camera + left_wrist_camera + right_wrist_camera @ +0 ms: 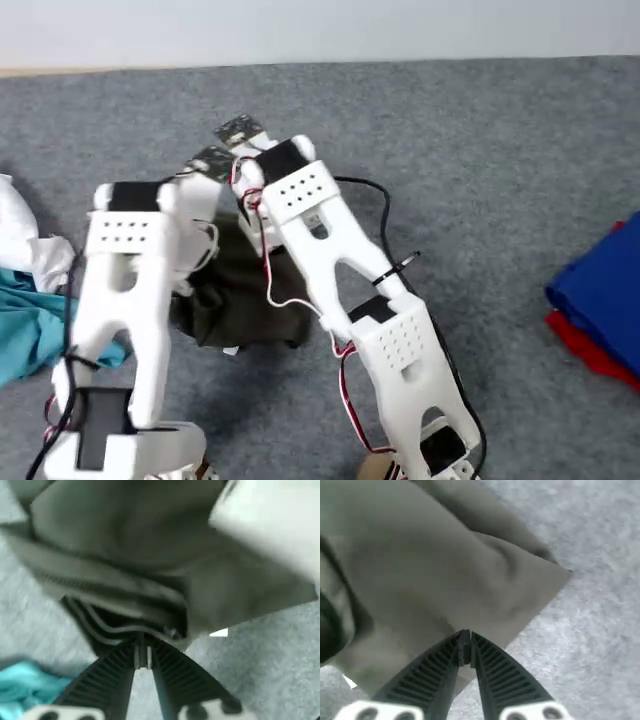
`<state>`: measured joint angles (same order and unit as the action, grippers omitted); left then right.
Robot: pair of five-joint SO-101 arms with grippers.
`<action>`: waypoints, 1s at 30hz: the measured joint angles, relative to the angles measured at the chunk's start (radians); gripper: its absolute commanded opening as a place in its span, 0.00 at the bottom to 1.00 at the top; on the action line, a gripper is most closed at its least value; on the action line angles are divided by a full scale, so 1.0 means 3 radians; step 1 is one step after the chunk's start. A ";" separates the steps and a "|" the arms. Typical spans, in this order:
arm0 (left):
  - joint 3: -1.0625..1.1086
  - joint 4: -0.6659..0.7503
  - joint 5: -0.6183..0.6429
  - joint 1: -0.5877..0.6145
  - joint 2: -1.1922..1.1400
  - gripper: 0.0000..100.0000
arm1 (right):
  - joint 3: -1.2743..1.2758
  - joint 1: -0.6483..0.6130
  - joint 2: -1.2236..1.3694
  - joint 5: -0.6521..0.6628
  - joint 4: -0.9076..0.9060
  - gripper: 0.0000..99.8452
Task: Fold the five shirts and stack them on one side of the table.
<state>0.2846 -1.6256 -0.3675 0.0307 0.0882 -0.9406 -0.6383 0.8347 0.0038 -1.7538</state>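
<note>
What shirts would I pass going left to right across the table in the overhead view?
teal shirt → dark olive shirt → blue shirt

Open table (480, 180) stretch between olive shirt (240, 300) and blue-red folded stack (603, 290)

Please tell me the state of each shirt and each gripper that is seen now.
dark shirt: bunched, held at two edges.
blue shirt: folded, lying on the red one.
red shirt: flat under the blue shirt.
teal shirt: crumpled, unfolded.
white shirt: crumpled, unfolded.
left gripper: jaws shut on the dark shirt.
right gripper: jaws shut on the dark shirt.
</note>
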 measured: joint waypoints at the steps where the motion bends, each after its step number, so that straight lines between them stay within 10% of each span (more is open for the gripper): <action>1: 0.0000 0.0036 0.0020 -0.0036 -0.0066 0.00 | 0.0000 -0.0005 0.0072 0.0000 0.0000 0.01; 22: -0.0056 0.0143 0.0036 -0.0107 -0.0419 0.00 | 0.0005 0.0092 0.0425 -0.0159 0.0118 0.01; 30: -0.0051 0.0123 0.0665 -0.0107 0.0399 0.00 | 0.0000 0.0235 0.0425 -0.0527 0.0056 0.01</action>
<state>0.2693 -1.5888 -0.1680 -0.0015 0.2079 -0.9406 -0.5677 0.9620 -0.1542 -1.7369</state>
